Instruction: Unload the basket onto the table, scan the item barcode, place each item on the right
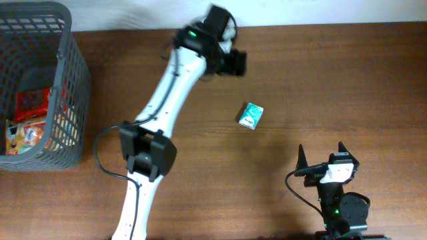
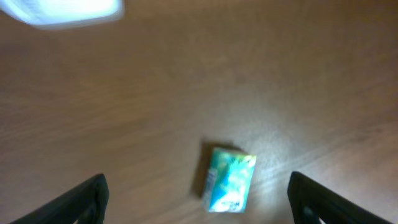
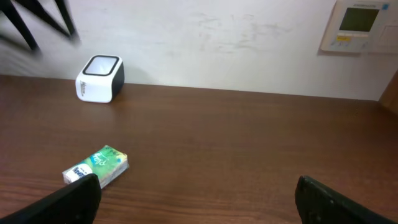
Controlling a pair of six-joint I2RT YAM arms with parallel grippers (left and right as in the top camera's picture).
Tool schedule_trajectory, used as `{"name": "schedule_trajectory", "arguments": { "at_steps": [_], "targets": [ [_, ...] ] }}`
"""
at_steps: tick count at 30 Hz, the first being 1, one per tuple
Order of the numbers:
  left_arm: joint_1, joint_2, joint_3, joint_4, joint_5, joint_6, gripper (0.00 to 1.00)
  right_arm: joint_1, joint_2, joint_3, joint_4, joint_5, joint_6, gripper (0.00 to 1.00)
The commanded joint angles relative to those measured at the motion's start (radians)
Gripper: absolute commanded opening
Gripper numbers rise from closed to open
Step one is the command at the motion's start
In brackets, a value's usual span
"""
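Observation:
The item, a small green-and-white packet [image 1: 251,116], lies flat on the brown table, apart from both grippers. In the left wrist view the packet [image 2: 229,180] rests on the wood below my left gripper [image 2: 198,190], whose fingers stand wide open and empty on either side above it. From overhead, the left gripper [image 1: 235,63] hovers at the far middle of the table, beyond the packet. My right gripper [image 1: 321,157] sits open and empty near the front right edge. Its wrist view has the packet [image 3: 96,167] at the left and a white barcode scanner [image 3: 99,78] by the wall.
A grey mesh basket [image 1: 70,80] holding several packaged goods stands at the table's left end. A blurred white shape [image 2: 62,9] sits at the top left of the left wrist view. A wall panel [image 3: 357,25] hangs behind the table.

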Motion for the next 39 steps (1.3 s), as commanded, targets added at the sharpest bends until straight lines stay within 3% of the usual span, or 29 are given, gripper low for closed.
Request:
{"name": "schedule_trajectory", "arguments": {
  "at_steps": [1, 2, 4, 7, 9, 10, 12, 13, 15, 18, 19, 22, 25, 28, 31, 32, 34, 36, 39],
  "targets": [
    [0.209, -0.025, 0.405, -0.165, -0.129, 0.112, 0.87, -0.006, -0.005, -0.009, -0.002, 0.009, 0.001, 0.98],
    [0.37, -0.059, 0.519, -0.216, -0.175, 0.1, 0.88, -0.006, -0.005, -0.009, -0.002, 0.009, 0.001, 0.98],
    [0.658, -0.115, 0.521, -0.27, -0.18, 0.024, 0.93, -0.006, -0.005, -0.009, -0.002, 0.009, 0.001, 0.99],
    [0.938, -0.113, 0.497, -0.42, -0.272, 0.01, 0.9, -0.006, -0.005, -0.009, -0.002, 0.009, 0.001, 0.99],
    [1.058, -0.113, 0.358, -0.419, -0.272, 0.025, 0.87, -0.006, -0.005, -0.009, -0.002, 0.009, 0.001, 0.99],
    [1.069, -0.113, 0.241, -0.42, -0.272, 0.025, 0.88, -0.006, -0.005, -0.009, -0.002, 0.009, 0.001, 0.98],
    [1.069, -0.113, 0.047, -0.399, -0.273, -0.005, 0.99, -0.006, -0.005, -0.009, -0.002, 0.009, 0.001, 0.99],
    [1.068, -0.113, -0.124, -0.309, -0.272, -0.005, 0.99, -0.006, -0.005, -0.009, -0.002, 0.009, 0.001, 0.99],
    [1.06, -0.113, -0.311, -0.196, -0.271, -0.005, 0.96, -0.006, -0.005, -0.009, -0.002, 0.009, 0.001, 0.98],
    [1.002, -0.113, -0.463, -0.092, -0.273, -0.006, 0.8, -0.006, -0.005, -0.009, -0.002, 0.009, 0.001, 0.99],
    [0.99, -0.113, -0.471, -0.09, -0.285, -0.042, 0.72, -0.006, -0.005, -0.009, -0.002, 0.009, 0.001, 0.99],
    [0.982, -0.113, -0.471, -0.098, -0.352, -0.092, 0.68, -0.006, -0.005, -0.009, -0.002, 0.009, 0.001, 0.98],
    [0.983, -0.113, -0.471, -0.14, -0.352, -0.091, 0.57, -0.006, -0.005, -0.009, -0.002, 0.009, 0.001, 0.99],
    [0.983, -0.113, -0.471, -0.218, -0.352, -0.091, 0.64, -0.006, -0.005, -0.009, -0.002, 0.009, 0.001, 0.99],
    [0.983, -0.113, -0.471, -0.237, -0.351, -0.091, 0.62, -0.006, -0.005, -0.009, -0.002, 0.009, 0.001, 0.98],
    [0.983, -0.113, -0.471, -0.237, -0.352, -0.091, 0.54, -0.006, -0.005, -0.009, -0.002, 0.009, 0.001, 0.98],
    [0.983, -0.113, -0.471, -0.238, -0.352, -0.084, 0.26, -0.006, -0.005, -0.009, -0.002, 0.009, 0.001, 0.99],
    [0.983, -0.113, -0.473, -0.236, -0.352, -0.079, 0.25, -0.006, -0.005, -0.009, -0.002, 0.009, 0.001, 0.98],
    [0.983, -0.113, -0.539, -0.217, -0.352, -0.071, 0.36, -0.006, -0.005, -0.009, -0.002, 0.009, 0.001, 0.99]
  ]
}}
